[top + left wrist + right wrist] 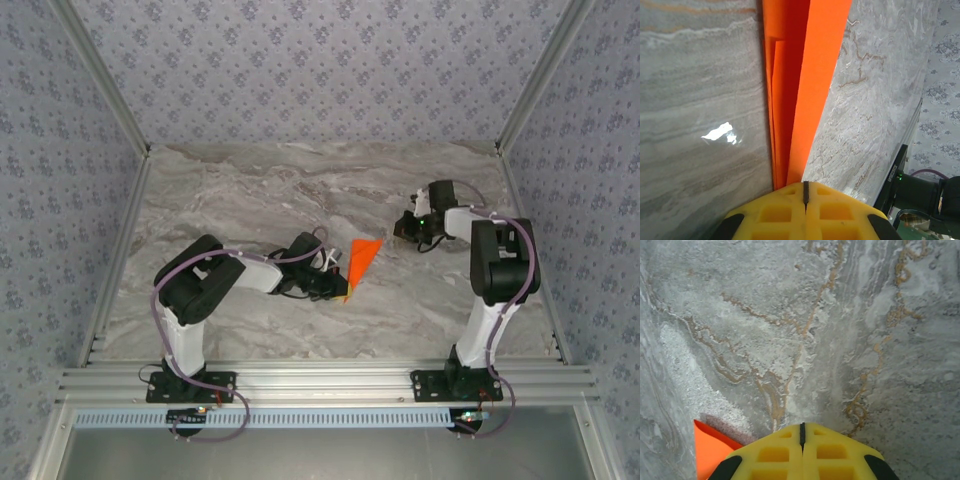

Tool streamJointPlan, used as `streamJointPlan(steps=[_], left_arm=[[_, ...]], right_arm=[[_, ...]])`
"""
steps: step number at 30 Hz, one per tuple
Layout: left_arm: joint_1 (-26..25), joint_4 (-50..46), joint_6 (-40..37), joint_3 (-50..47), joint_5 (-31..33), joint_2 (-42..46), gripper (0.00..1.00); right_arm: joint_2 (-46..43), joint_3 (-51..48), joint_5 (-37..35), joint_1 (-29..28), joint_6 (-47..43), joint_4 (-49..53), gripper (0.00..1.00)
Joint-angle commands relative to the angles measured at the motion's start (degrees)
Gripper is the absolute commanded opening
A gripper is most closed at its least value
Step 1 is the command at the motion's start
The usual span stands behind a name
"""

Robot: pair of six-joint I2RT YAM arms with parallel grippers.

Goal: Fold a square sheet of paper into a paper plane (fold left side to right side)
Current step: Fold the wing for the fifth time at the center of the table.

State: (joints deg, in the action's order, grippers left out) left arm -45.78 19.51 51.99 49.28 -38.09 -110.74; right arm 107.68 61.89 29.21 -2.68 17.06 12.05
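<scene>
The left gripper (pixel 805 184) is clenched at the narrow end of the paper plane (pixel 805 75), near the middle of the marble table (pixel 250 190). The right gripper (pixel 801 425), also clenched, holds nothing close by. With nothing else pinning it, the paper may slide and unfold.
</scene>
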Motion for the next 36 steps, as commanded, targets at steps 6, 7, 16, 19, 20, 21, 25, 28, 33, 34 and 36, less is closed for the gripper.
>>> streamJointPlan(steps=[6,7,16,19,20,21,25,28,33,34,36], left_arm=[[-0.63,-7.63,-0.58,-2.04,1.96,-2.15,0.00],[-0.63,-7.71,-0.57,-1.99,1.92,-2.12,0.00],[-0.63,-8.00,-0.80,-1.56,1.96,-1.42,0.00],[-0.63,-8.05,-0.91,-1.56,1.83,-0.59,0.00],[-0.65,-8.01,-0.91,-1.56,1.73,-0.13,0.00],[-0.64,-8.13,-0.99,-1.32,1.53,0.53,0.00],[-0.54,-9.93,-2.06,0.83,0.52,3.45,0.00],[-0.56,-11.45,-2.99,3.67,-0.42,5.49,0.00],[-0.58,-14.05,-4.56,9.69,-2.48,5.78,0.01],[-0.59,-15.22,-5.32,10.95,-2.65,5.29,0.01],[-0.45,-18.24,-7.16,13.65,-2.44,3.73,0.01]], right_arm=[[-13.59,-11.20,6.21,-4.89,2.12,-4.94,0.03],[-14.52,-12.49,6.83,-5.80,2.80,-5.87,0.04],[-10.10,-15.63,8.49,-11.37,7.23,-12.73,0.04],[-7.21,-14.03,7.11,-12.10,7.29,-12.01,0.04],[-6.62,-13.55,6.56,-12.25,7.35,-11.28,0.04],[-6.13,-13.35,5.94,-12.19,7.36,-10.61,0.04],[-4.85,-12.32,2.42,-12.38,6.38,-5.79,0.04],[-4.26,-12.25,0.47,-12.57,5.83,-3.10,0.03],[-3.62,-12.75,-0.19,-12.69,5.76,-2.18,0.03],[-3.45,-12.66,-0.25,-12.70,5.77,-1.93,0.03],[-3.18,-12.27,-0.34,-12.73,5.53,-1.28,0.03]])
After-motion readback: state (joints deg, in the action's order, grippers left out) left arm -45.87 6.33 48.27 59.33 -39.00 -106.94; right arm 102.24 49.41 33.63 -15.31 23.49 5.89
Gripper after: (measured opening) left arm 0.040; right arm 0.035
